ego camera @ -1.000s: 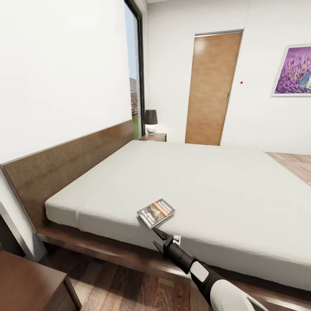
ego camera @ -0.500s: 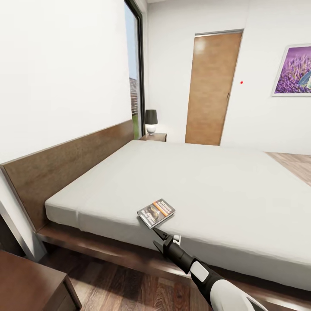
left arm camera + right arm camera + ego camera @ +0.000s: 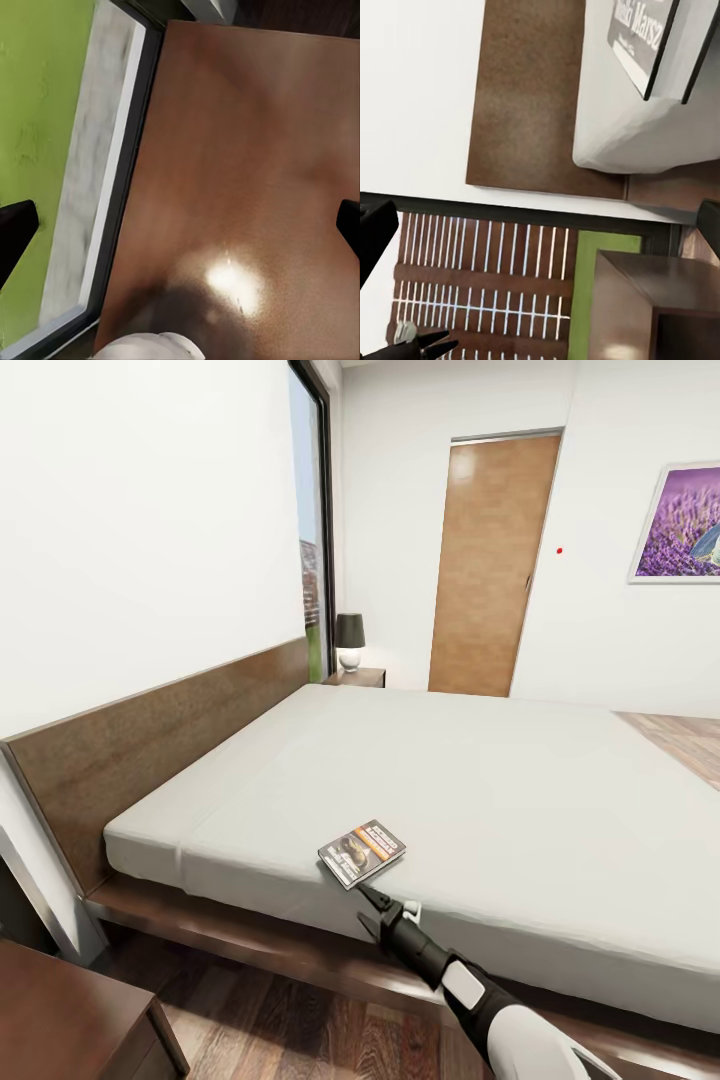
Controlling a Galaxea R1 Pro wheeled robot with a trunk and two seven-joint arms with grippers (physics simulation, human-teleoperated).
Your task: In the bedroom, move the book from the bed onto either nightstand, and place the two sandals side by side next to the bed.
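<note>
We see the book (image 3: pixel 362 852) lying flat on the bed (image 3: pixel 480 780), close to the near edge of the mattress. Our right gripper (image 3: pixel 371 913) hovers just below that edge, its two dark fingers spread apart with nothing between them, tips pointing up toward the book. In the left wrist view, our left gripper's (image 3: pixel 180 225) fingers stand wide apart over a glossy reddish-brown surface. A nightstand (image 3: pixel 357 677) with a lamp (image 3: pixel 349 641) stands at the bed's far side.
</note>
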